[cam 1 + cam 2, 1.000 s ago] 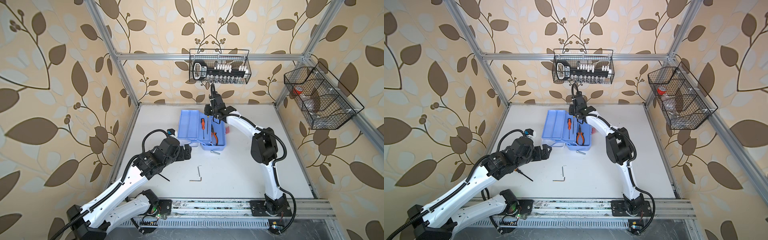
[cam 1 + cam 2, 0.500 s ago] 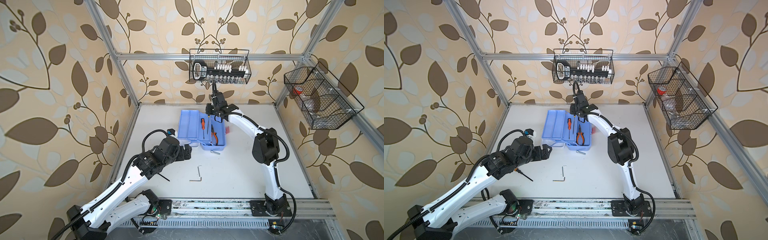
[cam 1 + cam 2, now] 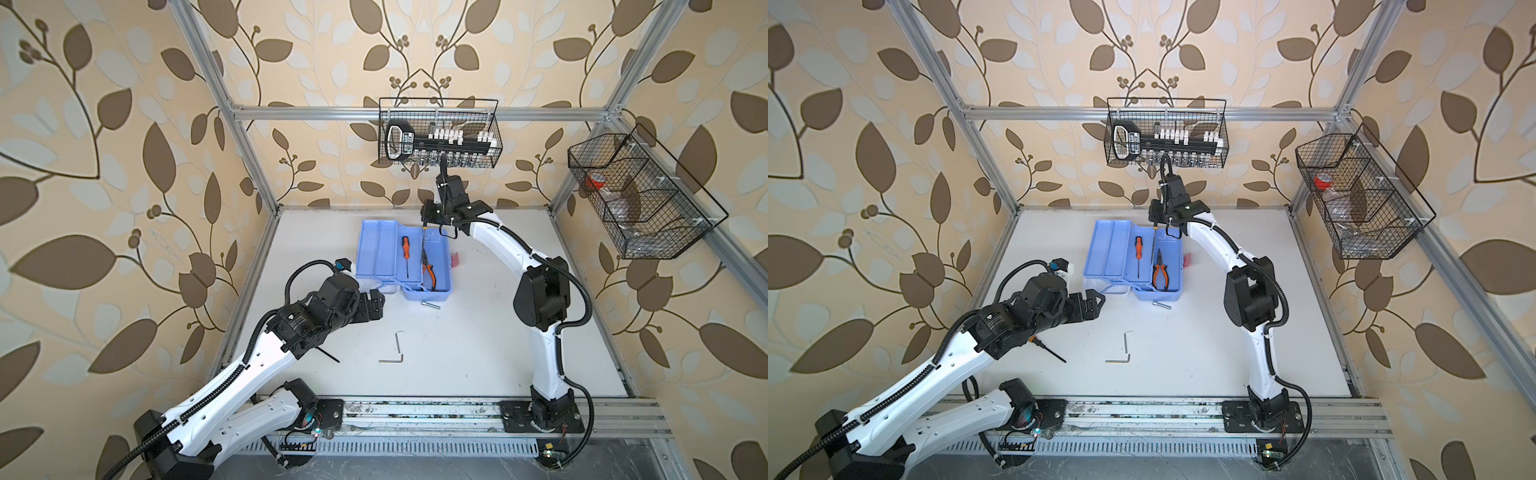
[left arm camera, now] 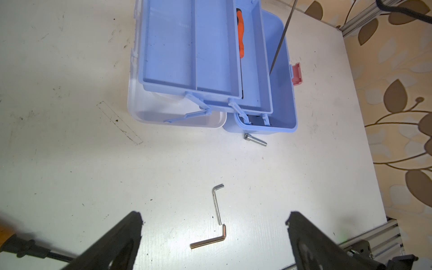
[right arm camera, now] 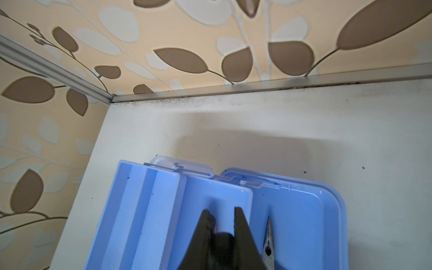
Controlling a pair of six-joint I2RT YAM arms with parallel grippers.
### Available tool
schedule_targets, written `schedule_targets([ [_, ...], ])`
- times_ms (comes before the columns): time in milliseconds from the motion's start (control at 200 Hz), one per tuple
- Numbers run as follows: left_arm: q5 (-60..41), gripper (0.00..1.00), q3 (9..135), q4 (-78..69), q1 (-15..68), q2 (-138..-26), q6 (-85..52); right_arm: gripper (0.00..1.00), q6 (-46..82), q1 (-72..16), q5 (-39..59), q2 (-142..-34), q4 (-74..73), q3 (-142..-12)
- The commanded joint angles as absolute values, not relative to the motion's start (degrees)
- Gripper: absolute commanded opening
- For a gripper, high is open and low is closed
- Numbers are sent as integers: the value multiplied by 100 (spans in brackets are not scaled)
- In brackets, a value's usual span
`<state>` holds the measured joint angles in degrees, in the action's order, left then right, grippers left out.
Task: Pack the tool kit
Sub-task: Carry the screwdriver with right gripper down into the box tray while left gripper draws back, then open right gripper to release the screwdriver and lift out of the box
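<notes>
**Tool kit open near back edge; right claw above it with a screwdriver**

Tool kit (image 3: 376,249) sits open on the surface (image 3: 478,353), about mid-width and close to the back edge. Its tiers fan out toward the left edge. The white lid (image 4: 177,117) lies under the tiers, and the pinkish latch (image 4: 296,73) is on the side facing the right edge. The outer tier is bare. The middle tier holds an orange screwdriver (image 3: 1138,249). The base holds pliers (image 3: 1160,272), also seen in the right wrist view (image 5: 268,243).

Right claw (image 5: 222,210) hangs over the back end of the kit, fingers clamped on the dark handle of a held screwdriver (image 3: 1154,245). The thin shaft (image 4: 283,35) points down into the kit with its tip near the pliers' nose. Can't tell if the tip touches anything.

Bolt (image 3: 431,305) lies on the surface just in front of the kit's front wall, apart from it. Further toward the front edge lie a hex key (image 4: 217,203) and a second hex key (image 4: 208,240), ends nearly meeting.

Left claw (image 4: 214,214) hovers above the hex keys, fingers wide apart and holding nothing. In a top view the claw (image 3: 374,309) is near the kit's front-left corner.

Loose screwdriver (image 3: 1050,351) lies toward the left edge, its handle mostly hidden under the left arm.

Mesh basket (image 3: 440,137) hangs on the back wall. A side basket (image 3: 640,199) hangs on the right wall.
</notes>
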<state>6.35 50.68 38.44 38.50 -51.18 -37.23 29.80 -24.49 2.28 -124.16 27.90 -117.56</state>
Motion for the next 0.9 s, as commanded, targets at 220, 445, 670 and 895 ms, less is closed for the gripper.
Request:
schedule_targets([
  [220,572,99,5014,3674,3753,-5243,-3791,0,3103,-2590,758,-12884,3130,-12122],
  [445,589,99,4983,3690,3745,-5247,-3814,1,3073,-2639,694,-13201,3155,-12094],
  [670,617,99,5013,3762,3736,-5225,-3804,13,3131,-2584,662,-13403,3076,-12105],
  [895,712,99,5027,3823,3731,-5265,-3877,33,3096,-2566,576,-13327,3056,-12027],
])
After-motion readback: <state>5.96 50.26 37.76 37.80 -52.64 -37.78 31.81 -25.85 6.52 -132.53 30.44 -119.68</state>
